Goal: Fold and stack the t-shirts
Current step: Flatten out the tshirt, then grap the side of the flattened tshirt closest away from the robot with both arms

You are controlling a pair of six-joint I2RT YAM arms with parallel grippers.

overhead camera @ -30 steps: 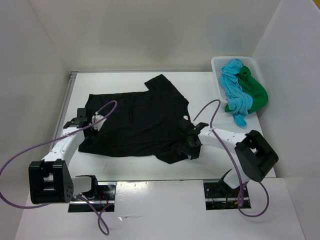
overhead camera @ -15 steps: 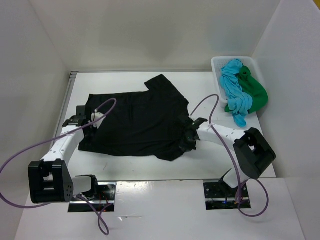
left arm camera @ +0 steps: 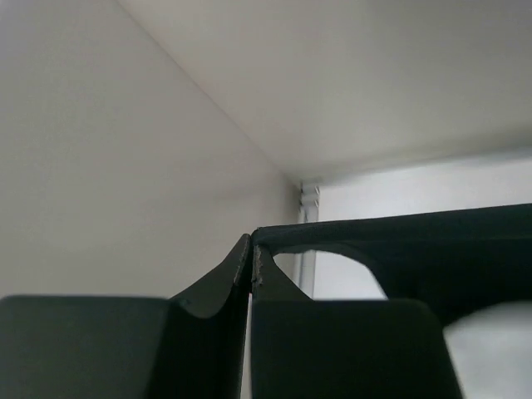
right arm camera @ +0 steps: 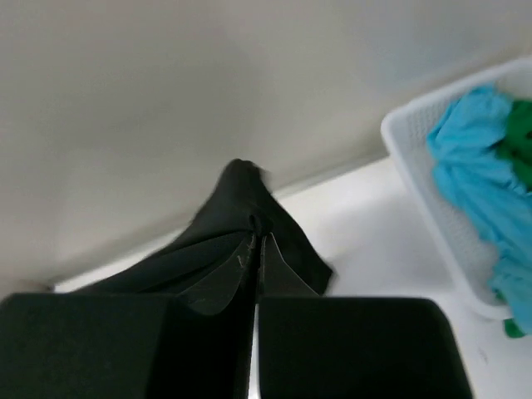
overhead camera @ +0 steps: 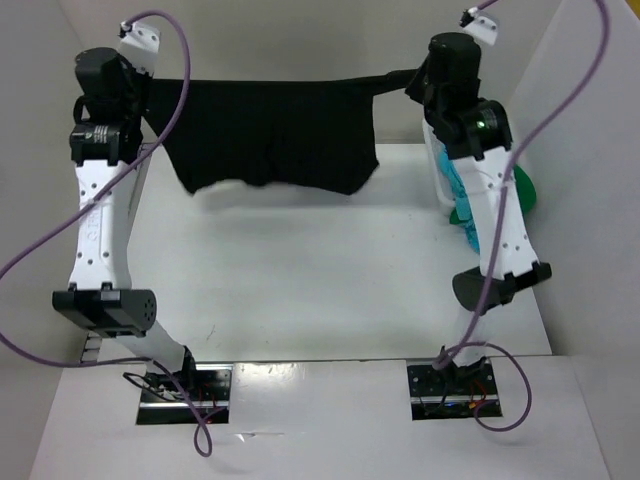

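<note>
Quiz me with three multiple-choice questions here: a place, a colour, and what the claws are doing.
1. Where is the black t-shirt? A lying flat; B crumpled in a heap; C stretched in the air between both arms.
2. What colours are the shirts in the white basket? A turquoise and green; B red and yellow; C grey and pink.
3. How are the left gripper and right gripper? A both open; B both shut on the black t-shirt; C one open.
Answers: 1 C, it hangs above the table; 2 A, a turquoise shirt and a green shirt sit in it; 3 B, both pinch black cloth.
</note>
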